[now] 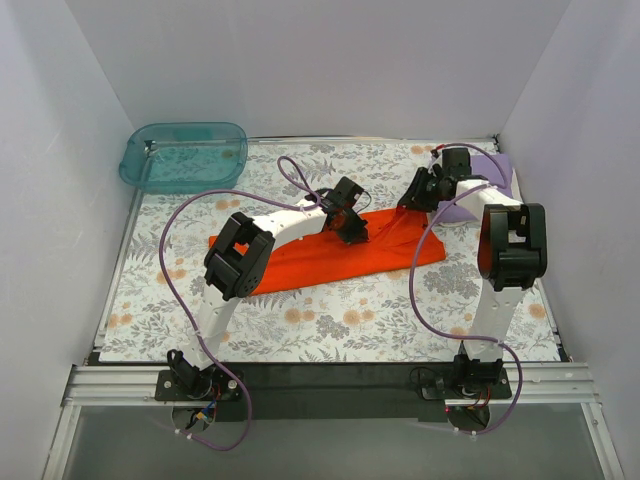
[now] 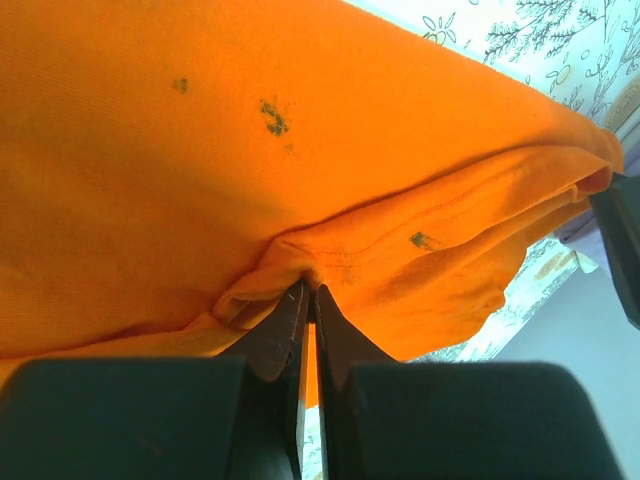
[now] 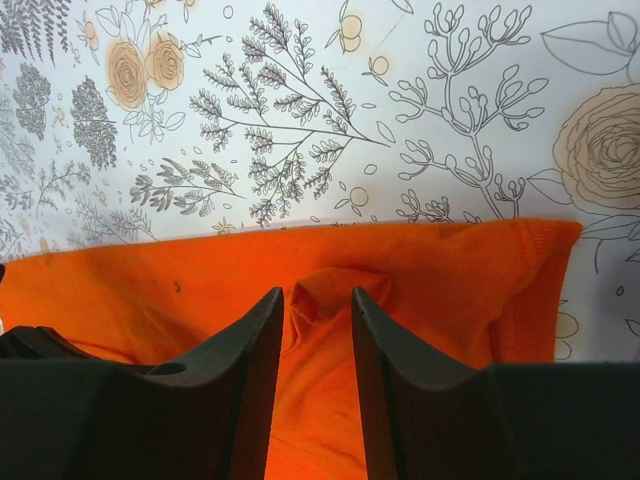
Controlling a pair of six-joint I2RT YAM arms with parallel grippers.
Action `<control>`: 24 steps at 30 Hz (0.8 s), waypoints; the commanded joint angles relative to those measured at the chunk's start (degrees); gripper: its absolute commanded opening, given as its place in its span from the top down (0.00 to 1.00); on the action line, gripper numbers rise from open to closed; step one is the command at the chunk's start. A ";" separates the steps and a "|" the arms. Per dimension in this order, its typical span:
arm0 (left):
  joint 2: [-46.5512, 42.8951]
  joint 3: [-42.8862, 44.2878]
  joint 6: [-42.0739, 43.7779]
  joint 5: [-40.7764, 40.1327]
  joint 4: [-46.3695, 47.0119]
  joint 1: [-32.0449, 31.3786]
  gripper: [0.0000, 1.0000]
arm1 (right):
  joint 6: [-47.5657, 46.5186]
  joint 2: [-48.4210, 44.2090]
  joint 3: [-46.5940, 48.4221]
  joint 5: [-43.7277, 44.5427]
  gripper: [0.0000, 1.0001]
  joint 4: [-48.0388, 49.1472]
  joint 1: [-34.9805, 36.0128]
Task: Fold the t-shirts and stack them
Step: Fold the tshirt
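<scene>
The orange-red t-shirt [image 1: 330,262] lies as a long folded band across the middle of the flowered table. My left gripper [image 1: 352,228] sits on it, in from the back edge. In the left wrist view the left gripper [image 2: 312,290] is shut, pinching a puckered fold of the orange cloth [image 2: 200,150]. My right gripper [image 1: 412,200] hovers over the band's right end. There its jaws [image 3: 317,300] stand apart, straddling a small raised pucker of the orange shirt [image 3: 450,270]. The lavender t-shirt [image 1: 492,172] is bunched at the back right, partly hidden by the right arm.
A translucent teal tub [image 1: 185,155] stands at the back left corner of the table. White walls enclose the table on three sides. The flowered cloth [image 1: 330,320] shows bare in front of the orange shirt.
</scene>
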 commanded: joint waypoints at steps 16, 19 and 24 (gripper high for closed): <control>-5.21 0.01 -3.98 -3.63 -0.91 -0.30 0.96 | -2.04 0.31 0.65 2.62 0.95 -0.49 0.47; -5.30 0.01 -3.89 -3.54 -0.91 -0.30 0.96 | -2.39 0.22 0.83 2.97 0.99 -0.76 0.47; -5.92 -0.26 -3.45 -3.71 -1.08 -0.30 0.96 | -2.65 -0.66 0.48 3.41 0.99 -1.02 0.47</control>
